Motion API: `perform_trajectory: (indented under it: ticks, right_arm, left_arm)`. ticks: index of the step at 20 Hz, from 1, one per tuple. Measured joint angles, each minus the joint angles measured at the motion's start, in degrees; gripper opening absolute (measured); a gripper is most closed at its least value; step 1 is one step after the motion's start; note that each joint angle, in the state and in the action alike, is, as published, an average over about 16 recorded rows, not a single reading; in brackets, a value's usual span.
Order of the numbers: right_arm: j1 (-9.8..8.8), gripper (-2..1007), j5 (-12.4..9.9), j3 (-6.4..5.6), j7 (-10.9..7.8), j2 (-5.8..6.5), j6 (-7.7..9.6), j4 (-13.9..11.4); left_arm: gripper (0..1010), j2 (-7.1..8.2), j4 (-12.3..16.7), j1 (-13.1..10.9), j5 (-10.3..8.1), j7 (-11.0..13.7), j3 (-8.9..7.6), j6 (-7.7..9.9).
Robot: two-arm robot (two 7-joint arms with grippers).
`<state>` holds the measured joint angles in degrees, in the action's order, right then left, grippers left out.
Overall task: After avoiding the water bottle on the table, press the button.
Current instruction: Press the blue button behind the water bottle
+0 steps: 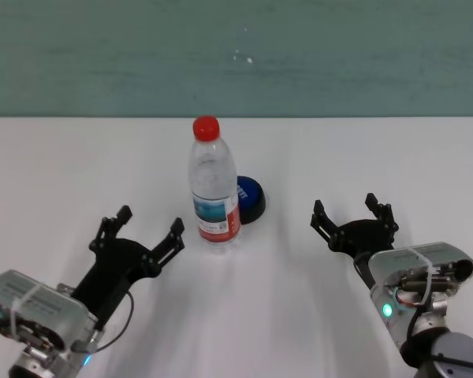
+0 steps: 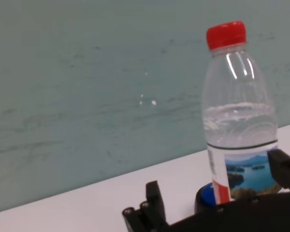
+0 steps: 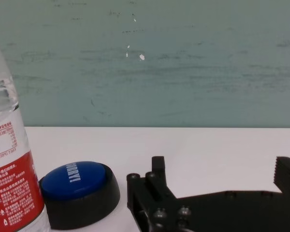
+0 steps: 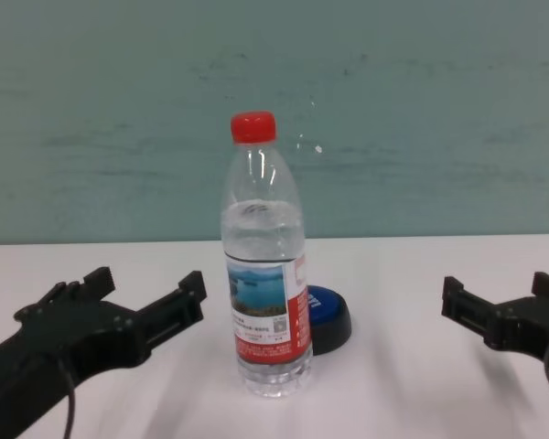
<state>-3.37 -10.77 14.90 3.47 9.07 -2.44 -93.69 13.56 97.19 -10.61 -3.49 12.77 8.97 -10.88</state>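
The water bottle (image 1: 213, 197) stands upright at the middle of the white table (image 1: 63, 173), clear with a red cap and a lake label. The blue button (image 1: 249, 198) on its black base sits just behind and to the right of the bottle, partly hidden by it. My left gripper (image 1: 148, 224) is open, to the left of the bottle and nearer me. My right gripper (image 1: 353, 211) is open, to the right of the button. Both are empty. The bottle (image 4: 264, 302) and button (image 4: 331, 315) show in the chest view; the button (image 3: 77, 188) shows in the right wrist view.
A teal wall (image 1: 236, 55) runs along the table's far edge. Bare tabletop lies on both sides of the bottle and between the right gripper and the button.
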Motion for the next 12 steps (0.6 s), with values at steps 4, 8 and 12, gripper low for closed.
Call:
perform_trajectory:
  ticks: [4,8,12]
  right_arm:
    - [0.00,1004,0.0,0.00,0.00,0.00,0.00,0.0]
    - [0.00,1004,0.0,0.00,0.00,0.00,0.00,0.0]
    - [0.00,1004,0.0,0.00,0.00,0.00,0.00,0.0]
  left_arm:
    - [1010,0.30,0.4,-0.2,-0.59,0.2,-0.48,0.06]
    - [1010,0.51,0.7,-0.4,-1.08,0.3,-0.95,0.18]
    - [1010,0.63,0.8,-0.5,-1.56,0.2,-1.46,0.41]
